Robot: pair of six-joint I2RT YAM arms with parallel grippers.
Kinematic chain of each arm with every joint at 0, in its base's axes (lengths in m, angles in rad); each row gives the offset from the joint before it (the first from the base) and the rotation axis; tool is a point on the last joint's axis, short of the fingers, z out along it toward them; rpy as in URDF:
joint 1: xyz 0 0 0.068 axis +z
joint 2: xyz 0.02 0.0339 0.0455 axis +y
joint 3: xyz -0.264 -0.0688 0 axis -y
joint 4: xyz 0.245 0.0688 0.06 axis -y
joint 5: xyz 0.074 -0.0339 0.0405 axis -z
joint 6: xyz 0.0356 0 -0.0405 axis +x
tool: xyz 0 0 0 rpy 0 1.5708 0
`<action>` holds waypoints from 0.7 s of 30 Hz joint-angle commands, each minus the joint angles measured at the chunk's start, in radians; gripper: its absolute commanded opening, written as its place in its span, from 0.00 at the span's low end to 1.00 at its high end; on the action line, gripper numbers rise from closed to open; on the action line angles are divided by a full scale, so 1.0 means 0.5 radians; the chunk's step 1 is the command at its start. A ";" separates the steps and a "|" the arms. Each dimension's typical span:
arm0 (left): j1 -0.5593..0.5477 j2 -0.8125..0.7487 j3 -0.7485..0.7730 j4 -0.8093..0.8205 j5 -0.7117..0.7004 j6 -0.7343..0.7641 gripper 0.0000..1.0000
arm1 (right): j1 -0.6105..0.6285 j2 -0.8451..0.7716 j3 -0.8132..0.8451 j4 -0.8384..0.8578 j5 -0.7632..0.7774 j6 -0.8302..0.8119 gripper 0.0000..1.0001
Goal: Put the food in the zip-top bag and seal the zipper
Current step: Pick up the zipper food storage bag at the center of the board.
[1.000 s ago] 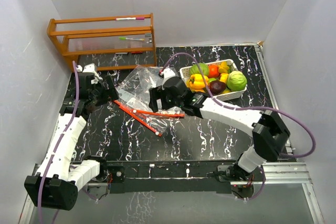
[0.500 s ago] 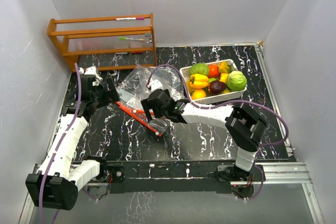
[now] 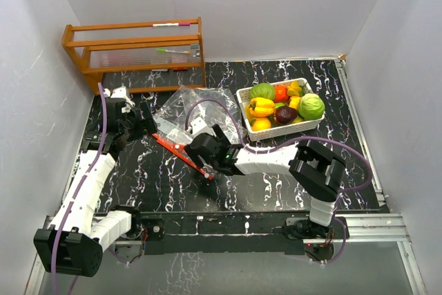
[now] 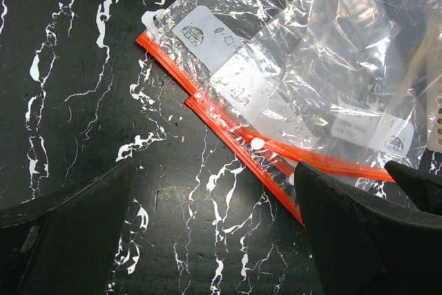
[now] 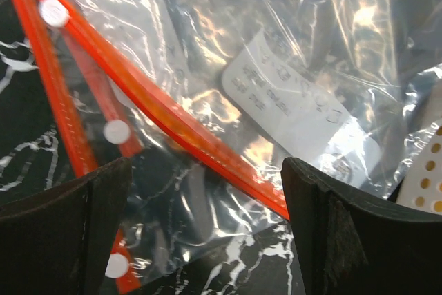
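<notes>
Judging progress: we saw no part of the task done; by our reading it stood at its very start.
Food: the food [image 3: 280,107] all lay heaped inside the white basket [image 3: 276,131]. We saw no piece in a bag or outside the basket.
Bag: the zip-top bag [image 3: 186,105] lay crumpled and flat just left of the basket. We could not tell whether its plastic touched the basket's left wall.
Zipper: the orange zipper strips [image 3: 181,153] ran left of the basket and nearer the arms' bases than it. We counted more than one, so several bags may have lain stacked. We could not tell whether any mouth was open.
Right gripper: the right gripper [image 5: 207,177] hung over the strips, left of the basket, with its jaws wide and nothing between them.
Left gripper: the left gripper [image 4: 214,191] stood farther left of the basket, past the bag's far edge, spread wide and empty.
Left to do: we judged everything remained, namely opening a bag, carrying each piece over from the basket, and pressing the zipper closed.
</notes>
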 commanded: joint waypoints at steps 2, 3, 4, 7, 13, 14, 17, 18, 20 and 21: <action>0.014 -0.047 -0.004 0.012 0.032 0.001 0.97 | -0.014 -0.104 -0.044 0.189 0.188 -0.265 0.94; 0.014 -0.045 -0.003 0.010 0.037 0.001 0.97 | -0.015 -0.086 -0.040 0.193 0.200 -0.292 0.94; 0.014 -0.046 -0.003 0.011 0.042 -0.002 0.97 | -0.015 -0.071 -0.039 0.205 0.215 -0.315 0.94; 0.014 -0.046 -0.004 0.009 0.048 -0.003 0.97 | -0.014 -0.044 -0.058 0.304 0.244 -0.397 0.94; 0.014 -0.041 -0.002 0.013 0.041 0.006 0.97 | -0.016 -0.027 -0.107 0.398 0.139 -0.501 0.89; 0.012 -0.043 -0.001 0.015 0.041 0.007 0.97 | -0.014 -0.034 -0.126 0.418 0.116 -0.504 0.89; 0.014 -0.046 -0.002 0.010 0.041 0.009 0.97 | -0.014 -0.079 -0.199 0.472 0.056 -0.506 0.87; 0.014 -0.044 -0.004 0.012 0.041 0.010 0.97 | -0.013 -0.087 -0.216 0.483 0.043 -0.505 0.87; 0.013 -0.047 -0.009 0.016 0.041 0.010 0.97 | -0.014 -0.084 -0.232 0.493 0.033 -0.502 0.87; 0.014 -0.047 -0.013 0.019 0.041 0.010 0.97 | -0.014 -0.074 -0.235 0.498 0.033 -0.504 0.87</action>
